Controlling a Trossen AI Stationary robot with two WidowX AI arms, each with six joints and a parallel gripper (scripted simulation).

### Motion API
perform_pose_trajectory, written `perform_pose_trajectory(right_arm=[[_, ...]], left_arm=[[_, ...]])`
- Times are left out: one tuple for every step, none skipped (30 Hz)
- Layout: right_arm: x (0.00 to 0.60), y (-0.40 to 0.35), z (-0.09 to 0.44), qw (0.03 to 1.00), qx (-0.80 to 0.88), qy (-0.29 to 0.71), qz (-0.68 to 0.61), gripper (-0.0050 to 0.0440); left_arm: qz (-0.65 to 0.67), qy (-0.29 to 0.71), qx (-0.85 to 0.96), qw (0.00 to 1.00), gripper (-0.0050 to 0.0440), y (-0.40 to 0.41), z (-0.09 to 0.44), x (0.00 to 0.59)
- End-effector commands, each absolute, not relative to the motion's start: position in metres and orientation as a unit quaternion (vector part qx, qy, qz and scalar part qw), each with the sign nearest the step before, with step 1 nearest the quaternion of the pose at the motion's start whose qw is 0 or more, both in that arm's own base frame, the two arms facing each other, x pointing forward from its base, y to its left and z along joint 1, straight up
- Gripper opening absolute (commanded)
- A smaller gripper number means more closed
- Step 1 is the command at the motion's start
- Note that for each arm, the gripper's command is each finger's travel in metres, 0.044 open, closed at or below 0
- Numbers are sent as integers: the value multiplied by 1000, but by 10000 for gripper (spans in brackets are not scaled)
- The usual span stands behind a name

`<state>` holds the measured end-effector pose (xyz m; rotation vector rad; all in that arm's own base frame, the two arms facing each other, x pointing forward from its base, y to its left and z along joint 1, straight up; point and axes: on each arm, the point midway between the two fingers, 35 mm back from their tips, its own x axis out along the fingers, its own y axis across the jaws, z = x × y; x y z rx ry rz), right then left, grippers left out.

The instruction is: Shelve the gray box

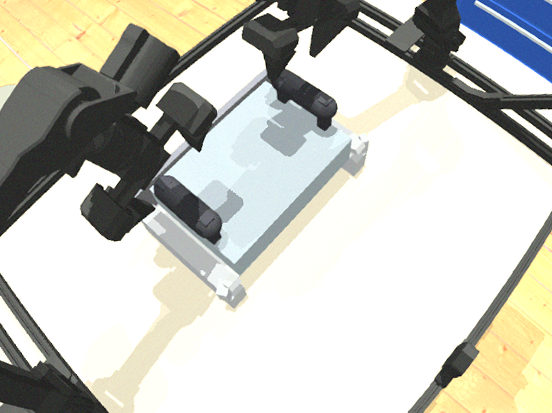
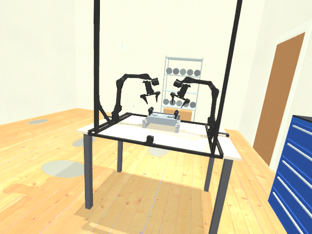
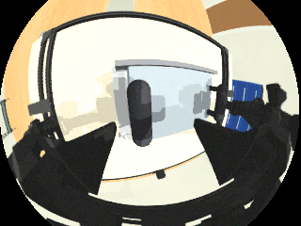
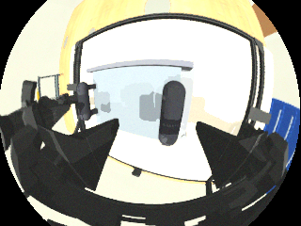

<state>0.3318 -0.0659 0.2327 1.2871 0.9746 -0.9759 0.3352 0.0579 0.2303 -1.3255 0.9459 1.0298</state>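
Note:
The gray box lies level inside the pale shelf on the white table, between the shelf's two side rails. It carries two black handles. My left gripper is open and empty, hovering above the nearer handle without touching it. My right gripper is open and empty above the far handle. In the exterior view, both grippers stand well above the box. The left wrist view shows its handle below the spread fingers. The right wrist view shows the other handle.
A black frame runs round the table edge, with upright posts at the corners. A blue drawer cabinet stands beside the table. A storage rack stands behind it.

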Motion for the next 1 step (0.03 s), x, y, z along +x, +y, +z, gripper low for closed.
perform_pose_trajectory(right_arm=[[332, -66, 233, 587, 552, 418, -419, 440]], left_arm=[[439, 403, -565, 571, 440, 58, 230, 335]])
